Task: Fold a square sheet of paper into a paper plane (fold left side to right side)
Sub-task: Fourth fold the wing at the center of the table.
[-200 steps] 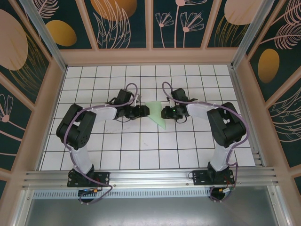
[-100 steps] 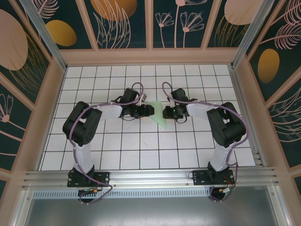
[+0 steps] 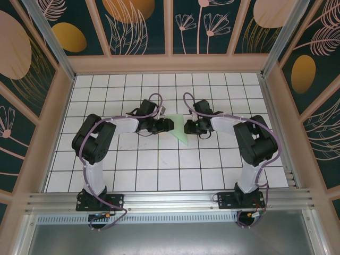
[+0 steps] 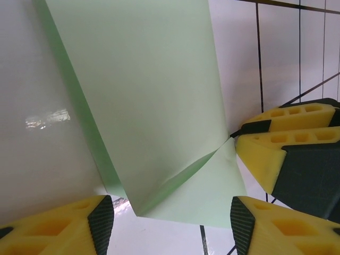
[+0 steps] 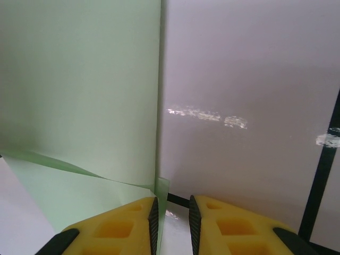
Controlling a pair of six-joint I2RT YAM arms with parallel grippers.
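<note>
Paper (image 3: 178, 134): pale green, folded, lying mid-surface between the two tools; broad at the far end, tapering to a point on the near side.
Folds: one long panel with a darker green edge down its left side; a slanted crease low down, with a smaller flap under it at the near end.
Left tool (image 4: 171, 223): at the paper's left side, fingers spread wide, one on each side of the paper's near corner; nothing gripped between them.
Right tool (image 5: 171, 218): at the paper's right side, fingers drawn close with a thin gap; the paper's right edge runs into that gap. Seen from the left wrist, the two yellow tips meet at the spot where the crease reaches that edge, pinching the paper there.
Surface (image 3: 159, 159): white tiles with dark grid lines, glossy, with glare patches beside the paper.
Arms: both reaching in toward the middle, tools facing each other across the paper, near but apart.
</note>
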